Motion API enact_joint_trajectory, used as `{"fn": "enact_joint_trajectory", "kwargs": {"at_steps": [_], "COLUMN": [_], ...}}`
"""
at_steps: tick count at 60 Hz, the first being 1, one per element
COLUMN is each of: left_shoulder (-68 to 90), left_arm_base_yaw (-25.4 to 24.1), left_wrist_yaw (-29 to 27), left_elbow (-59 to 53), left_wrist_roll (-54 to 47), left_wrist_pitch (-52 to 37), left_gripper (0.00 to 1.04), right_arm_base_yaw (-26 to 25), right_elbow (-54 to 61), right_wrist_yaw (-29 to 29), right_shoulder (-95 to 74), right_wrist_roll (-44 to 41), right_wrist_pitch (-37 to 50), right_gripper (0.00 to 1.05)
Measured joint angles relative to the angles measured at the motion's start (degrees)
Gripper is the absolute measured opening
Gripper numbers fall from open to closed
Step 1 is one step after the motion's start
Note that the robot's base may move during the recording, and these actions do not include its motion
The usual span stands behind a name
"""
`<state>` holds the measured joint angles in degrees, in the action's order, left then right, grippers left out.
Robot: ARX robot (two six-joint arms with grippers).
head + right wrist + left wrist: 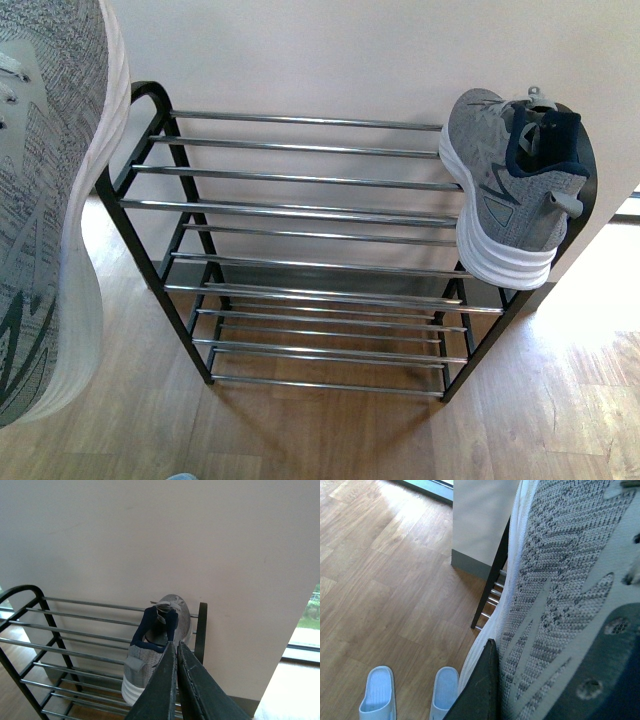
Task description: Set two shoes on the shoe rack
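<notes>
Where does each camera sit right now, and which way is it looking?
Front: on the body, looking down at the rack by the wall; no arm shows.
Left wrist: on the left arm, looking down past the held sneaker to floor and slippers; left gripper's fingers show.
Right wrist: on the right arm, facing wall, rack and propped sneaker; right gripper shows.
Shared: front and right wrist both show the propped sneaker.

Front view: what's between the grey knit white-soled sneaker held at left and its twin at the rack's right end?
Only bare chrome top rods of the black-framed shoe rack; nothing on them. Front view shows it.
</notes>
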<state>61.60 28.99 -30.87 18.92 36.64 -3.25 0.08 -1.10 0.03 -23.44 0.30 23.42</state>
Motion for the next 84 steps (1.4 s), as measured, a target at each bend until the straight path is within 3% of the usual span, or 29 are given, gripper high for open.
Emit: {"fn": "enact_joint_trajectory", "kwargs": {"at_steps": [35,42,72,84], "left_shoulder": [0.0,0.0,0.0,0.0], "left_arm_base_yaw": [0.0,0.0,0.0,0.0], "left_wrist_yaw": [0.0,0.0,0.0,0.0], "left_elbow": [0.0,0.0,0.0,0.0], "left_wrist_roll": [0.0,0.0,0.0,0.0], "left_wrist_pitch": [0.0,0.0,0.0,0.0], "left_gripper": [0.02,0.02,0.02,0.02], "right_arm_base_yaw": [0.0,0.0,0.0,0.0], "right_elbow": [0.0,0.0,0.0,0.0], "right_wrist_yaw": [0.0,0.1,0.1,0.1], "right_shoulder": [13.2,20.9,23.1,23.1], "right_wrist_roll": [0.0,0.0,0.0,-0.1], "right_wrist_pitch": [-13.1,-22.5,-23.2,-23.2], "right_gripper": [0.02,0.02,0.02,0.35]}}
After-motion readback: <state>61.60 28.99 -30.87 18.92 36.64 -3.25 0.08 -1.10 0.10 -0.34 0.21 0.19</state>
